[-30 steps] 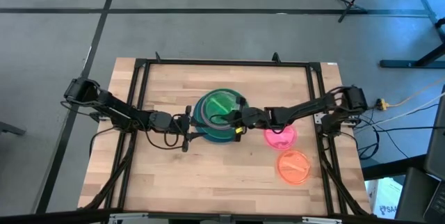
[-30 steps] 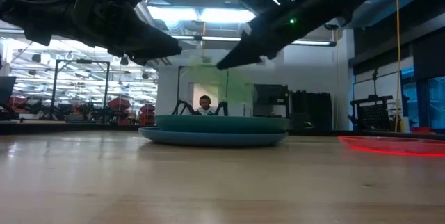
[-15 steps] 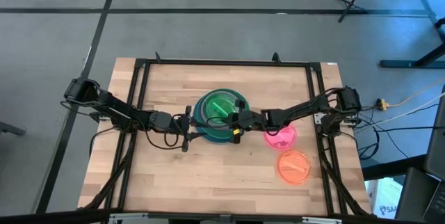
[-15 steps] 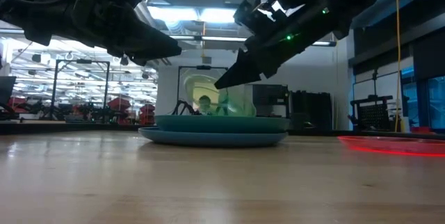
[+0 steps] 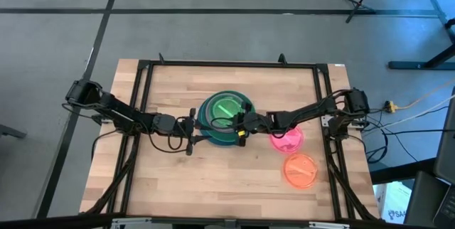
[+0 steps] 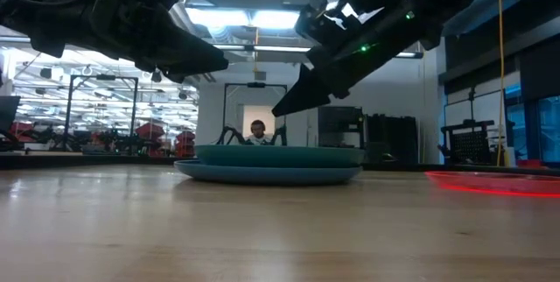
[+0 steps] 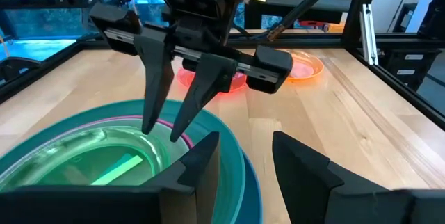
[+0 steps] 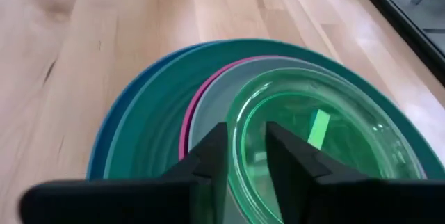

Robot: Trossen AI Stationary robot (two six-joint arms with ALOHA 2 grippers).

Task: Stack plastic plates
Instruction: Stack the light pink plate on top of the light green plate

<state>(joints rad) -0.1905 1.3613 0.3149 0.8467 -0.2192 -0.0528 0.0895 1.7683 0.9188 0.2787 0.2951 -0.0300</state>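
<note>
At the middle of the counter (image 5: 178,186) sat the stack of plastic plates (image 5: 224,119): large opaque ones at the bottom, a magenta rim (image 8: 191,109) showing between them, and a translucent green plate (image 8: 313,133) lying topmost, set off-centre toward one side of the stack. The right gripper (image 5: 238,123) hung just above that plate's edge, jaws a little apart and holding nothing, a finger (image 7: 158,85) pointing down at the rim. Most likely it had let the plate go there, or was placed to nudge it toward centre. The left gripper (image 5: 190,125) waited beside the stack's opposite edge, jaws apart and empty, close enough to steady the pile if needed. Two translucent plates lay unstacked on the right arm's side: a pink plate (image 5: 286,140) near the stack and an orange plate (image 5: 300,171) beyond it, well within that arm's reach, so they probably came next.
</note>
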